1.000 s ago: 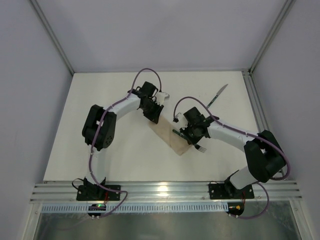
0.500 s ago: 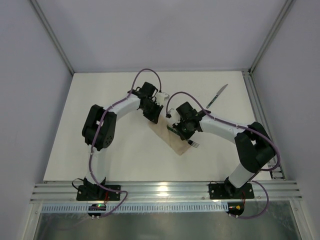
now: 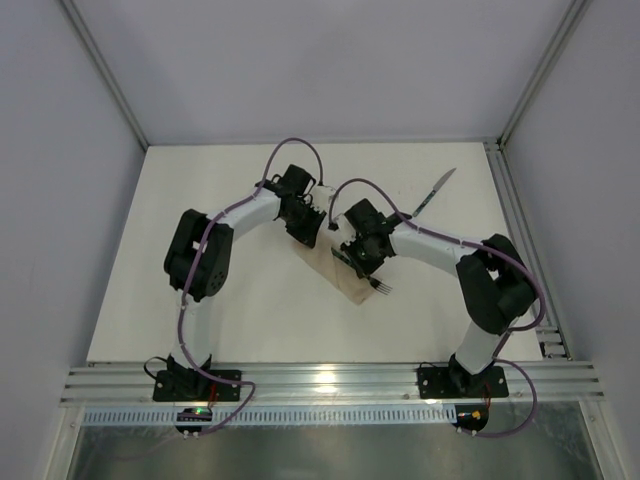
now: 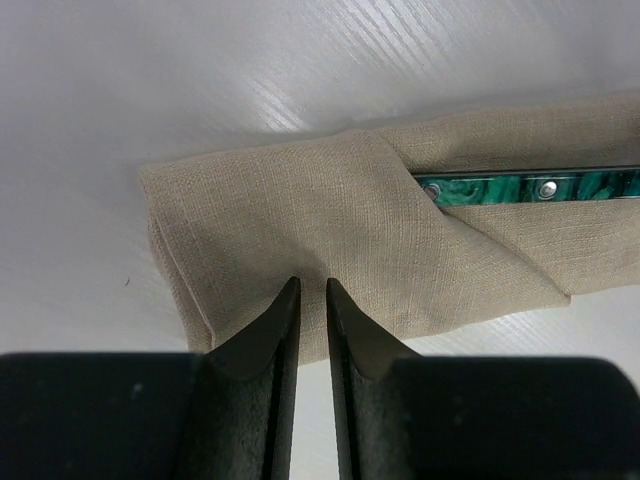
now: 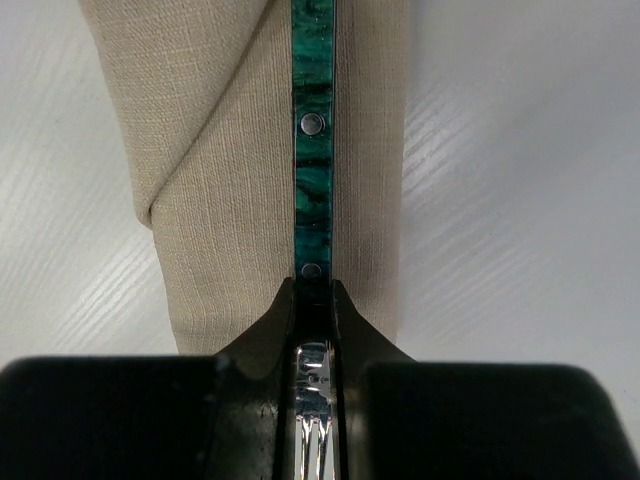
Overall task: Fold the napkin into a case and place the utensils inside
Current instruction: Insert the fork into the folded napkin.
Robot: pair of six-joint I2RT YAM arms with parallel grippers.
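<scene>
Right wrist view: right claw [image 5: 313, 290] grips the fork [image 5: 312, 150], partly tucked into the case [image 5: 220, 150]; left claw [image 4: 312, 285] narrow. Next, push deeper.

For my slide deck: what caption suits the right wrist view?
Right pincer grips the fork, its green handle lying in the napkin case.

We saw a matched pair: the left arm [image 3: 248, 210] and the right arm [image 3: 430, 250] each had white tubular links set between bulky black joint housings, rising from black bases [image 3: 185, 381]. A thin purple cable [image 3: 296, 142] looped loosely along each arm. On the left gripper [image 4: 311, 284] and the right gripper [image 5: 313, 285] the fingers [image 4: 262, 345] were matte black, broad at the root and tapering to narrow tips
</scene>
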